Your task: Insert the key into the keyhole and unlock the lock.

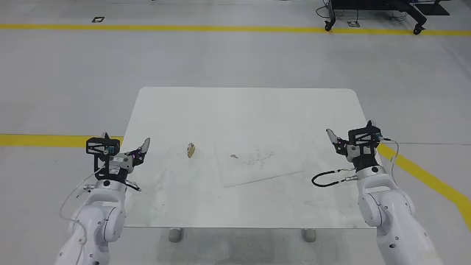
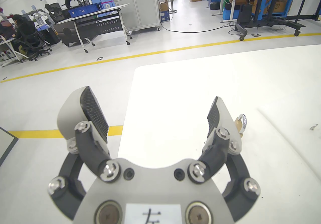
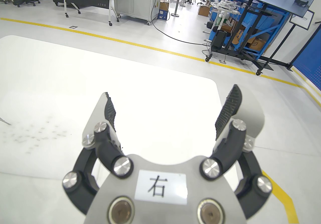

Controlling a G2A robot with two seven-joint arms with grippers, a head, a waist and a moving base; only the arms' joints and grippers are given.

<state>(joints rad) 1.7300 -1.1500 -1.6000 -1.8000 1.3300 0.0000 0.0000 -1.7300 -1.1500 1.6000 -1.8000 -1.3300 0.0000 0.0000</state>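
A small lock lies on the white table, a bit left of the middle and about halfway between the near edge and the far edge. Its body is gold like brass, and it has a shiny silver loop on one end. In the left wrist view the lock peeks out from behind one gripper finger, so part of it is hidden. A little to the right of the lock, close to the middle of the table, lies a tiny silver key. It is too small to see its teeth. The key sits on a thin see-through sheet that has grey smudges on it. The lock and the key are near each other but do not touch. The left gripper hangs over the left edge of the table, toward the near corner. Its two fingers are spread wide apart and it holds nothing. The right gripper hangs over the right edge of the table, well apart from the key. Its fingers are spread wide too, with nothing between them.
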